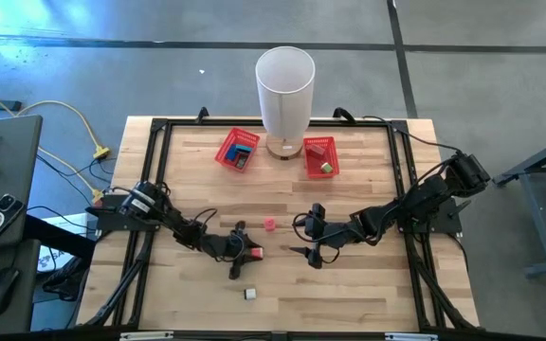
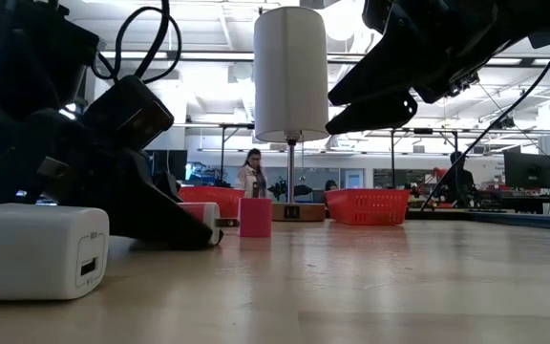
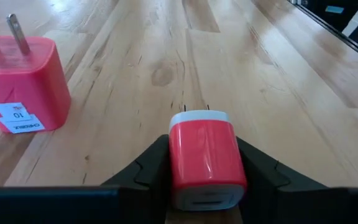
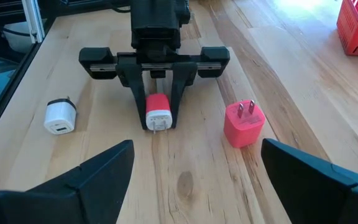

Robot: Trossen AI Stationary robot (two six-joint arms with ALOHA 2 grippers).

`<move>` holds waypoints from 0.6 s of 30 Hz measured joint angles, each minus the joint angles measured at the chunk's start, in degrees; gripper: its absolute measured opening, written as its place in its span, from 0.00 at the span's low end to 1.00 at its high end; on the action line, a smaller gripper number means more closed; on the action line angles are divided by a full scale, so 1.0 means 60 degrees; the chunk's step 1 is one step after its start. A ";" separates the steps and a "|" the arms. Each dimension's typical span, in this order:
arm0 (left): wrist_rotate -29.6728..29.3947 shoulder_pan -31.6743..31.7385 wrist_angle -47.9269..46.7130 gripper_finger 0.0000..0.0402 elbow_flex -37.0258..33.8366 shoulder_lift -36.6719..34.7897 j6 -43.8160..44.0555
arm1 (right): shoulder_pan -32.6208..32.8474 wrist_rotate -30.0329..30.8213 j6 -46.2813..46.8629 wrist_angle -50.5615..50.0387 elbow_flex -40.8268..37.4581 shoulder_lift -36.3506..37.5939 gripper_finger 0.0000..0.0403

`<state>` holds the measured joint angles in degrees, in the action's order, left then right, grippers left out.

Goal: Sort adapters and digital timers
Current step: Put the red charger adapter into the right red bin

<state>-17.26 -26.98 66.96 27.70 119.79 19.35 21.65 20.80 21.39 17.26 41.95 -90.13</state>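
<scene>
High view shows the left arm reaching from the left side of the table (image 1: 368,294) toward the middle, stretched low over the wood, and the left gripper (image 1: 251,252) is clenched on a red and white adapter (image 1: 256,252) that lies on the table top. From the left wrist view, the two dark fingers (image 3: 148,171) press on both sides of this adapter (image 3: 205,155); it has a red body, a white front end, and two small prongs that point away from the camera. Just beside it, nearer the far edge, stands a pink adapter (image 1: 270,224) with prongs up and a small white label (image 3: 18,118) on its side. A white adapter (image 1: 250,294) lies apart, close to the near edge, with bare wood around it. Behind, near the far edge, stand a left red basket (image 1: 238,149), a white lamp (image 1: 284,90) and a right red basket (image 1: 319,156); the wide middle of the table between them and the grippers is free wood but for the pink adapter. On the right, the right arm comes in from the right side, bent, and the right gripper (image 1: 309,239) hangs above the table with jaws released and wide, facing the left gripper and holding nothing. A black frame (image 1: 159,133) runs along the table sides.
</scene>
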 joint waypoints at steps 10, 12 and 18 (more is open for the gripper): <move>0.0016 -0.0004 -0.0014 0.32 0.0000 0.0000 -0.0288 | -0.0002 0.0000 0.0000 0.0000 0.0000 0.0000 0.84; -0.0077 -0.0017 -0.0024 0.32 0.0000 -0.0050 -0.0306 | 0.0000 0.0000 0.0082 0.0000 0.0000 0.0000 0.84; -0.0222 -0.0025 -0.0136 0.32 0.0000 -0.0392 -0.0563 | 0.0000 -0.0072 0.0255 0.0007 0.0000 0.0000 0.84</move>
<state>-18.59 -27.14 66.14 27.71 117.44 15.98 21.65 20.36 22.92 17.30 41.95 -90.13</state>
